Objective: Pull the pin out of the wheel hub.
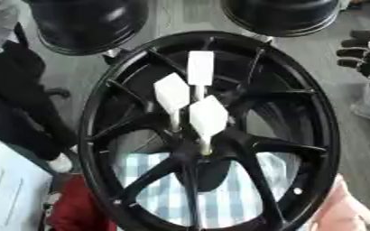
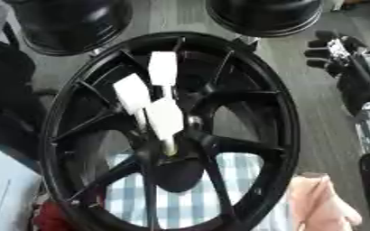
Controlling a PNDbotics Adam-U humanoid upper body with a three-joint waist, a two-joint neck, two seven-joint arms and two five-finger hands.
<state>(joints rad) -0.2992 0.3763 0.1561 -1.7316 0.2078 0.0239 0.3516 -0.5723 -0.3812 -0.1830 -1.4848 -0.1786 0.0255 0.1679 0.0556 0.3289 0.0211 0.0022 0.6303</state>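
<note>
I'm looking down through the head camera at a black wheel hub (image 1: 212,131) that fills most of both views. It has a broad glossy rim and thin spokes running in to a dark centre. Three pins with white, cube-shaped heads stand in the centre region. One pin (image 1: 200,67) is uppermost, a second pin (image 1: 172,94) sits to its lower left, and a third pin (image 1: 209,118) is lowest, its pale shaft going down into the middle of the hub. All three look seated in the hub, though their lower ends are blurred and I can't tell exactly where each enters.

My right hand (image 2: 336,53) shows at the upper right edge, well apart from the hub and the pins. Its dark fingers (image 2: 324,44) look extended and are holding nothing, as far as I can make out. My left hand does not appear in either view.

Through the spokes I see a blue-and-white checked cloth (image 1: 219,198) lying under the lower half of the hub. A pink object (image 2: 318,203) sits just outside the rim at lower right, and something red (image 1: 74,207) shows at lower left. Two more black wheels (image 1: 85,22) stand beyond the hub at the top.
</note>
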